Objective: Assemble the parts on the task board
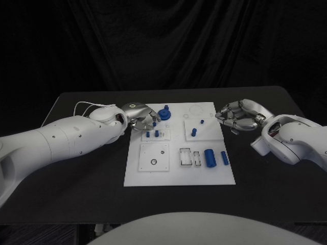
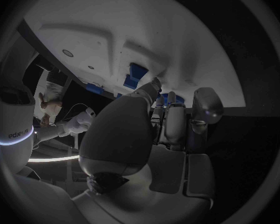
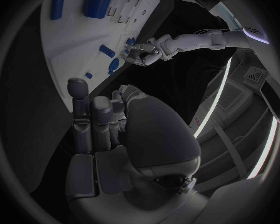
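On table: black table [image 1: 75, 173] bearing the white task board [image 1: 180, 176] at its middle.
Left hand [image 1: 140, 118]: over the board's far left corner, fingers curled near blue parts; whether anything is held cannot be told.
Right hand [image 1: 236, 116]: just off the board's right edge, fingers curled in, holding nothing.
Parts: upright blue peg [image 1: 165, 112] beside the left hand; long blue cylinders [image 1: 210, 158] near the front right.
Right wrist view: left hand [image 3: 142, 54] at the board edge.
Writing: none legible.

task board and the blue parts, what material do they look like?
Task board: looks like matte white plastic, flat and even, with crisp recessed pockets; painted metal can't be ruled out. Blue parts: likely plastic, with uniform saturated colour and a soft sheen; whether moulded or printed can't be told.
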